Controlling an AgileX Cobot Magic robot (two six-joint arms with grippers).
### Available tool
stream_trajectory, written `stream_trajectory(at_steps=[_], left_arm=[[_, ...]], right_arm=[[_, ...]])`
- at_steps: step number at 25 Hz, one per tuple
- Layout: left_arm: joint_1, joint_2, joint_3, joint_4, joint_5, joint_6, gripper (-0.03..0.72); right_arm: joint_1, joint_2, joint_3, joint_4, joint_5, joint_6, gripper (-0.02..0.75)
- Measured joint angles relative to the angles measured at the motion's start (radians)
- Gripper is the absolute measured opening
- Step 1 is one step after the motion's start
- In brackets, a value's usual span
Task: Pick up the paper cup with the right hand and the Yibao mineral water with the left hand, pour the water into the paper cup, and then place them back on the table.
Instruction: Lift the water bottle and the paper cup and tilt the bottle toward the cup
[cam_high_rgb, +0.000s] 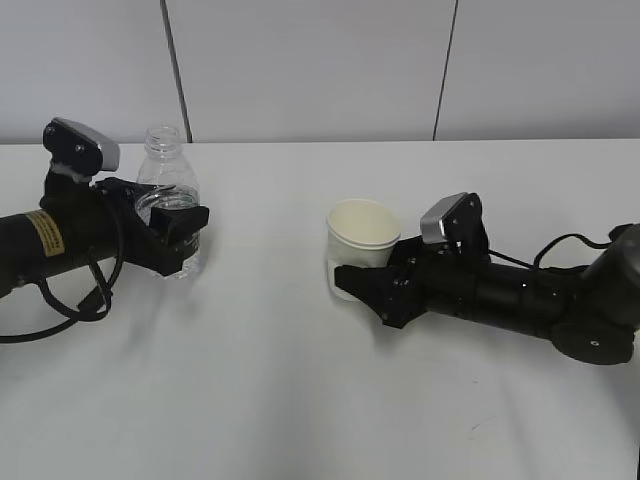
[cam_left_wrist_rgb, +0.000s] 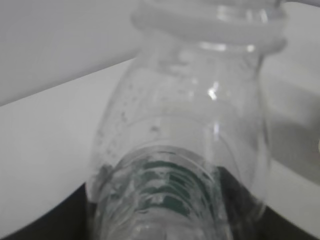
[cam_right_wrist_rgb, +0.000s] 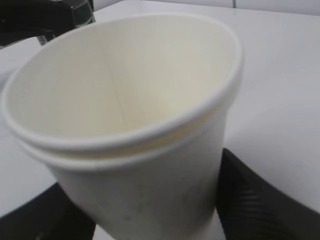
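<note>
One paper cup (cam_high_rgb: 361, 236), one Yibao mineral water (cam_high_rgb: 171, 200), two arms.

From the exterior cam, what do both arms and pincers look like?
Left arm: black, tubular, yellow label sticker, looping black cable, silver-grey camera block on top, black pincer. Right arm: black, tubular, thin black cable, silver-grey block, black pincer.

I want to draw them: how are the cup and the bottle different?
The Yibao mineral water is see-through plastic; the paper cup is solid cream-white. The bottle stands taller with a narrow neck; the cup is shorter with a wide mouth. Both are open on top, each with a gripper around it.
</note>
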Motion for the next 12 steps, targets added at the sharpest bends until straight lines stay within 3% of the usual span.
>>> stream_trajectory(at_steps=[12], left_arm=[[-0.028,-0.114,-0.04,0.101,0.274,0.0,0.372]], right_arm=[[0.108,0.0,-0.068,-0.059,0.091,0.087,0.508]])
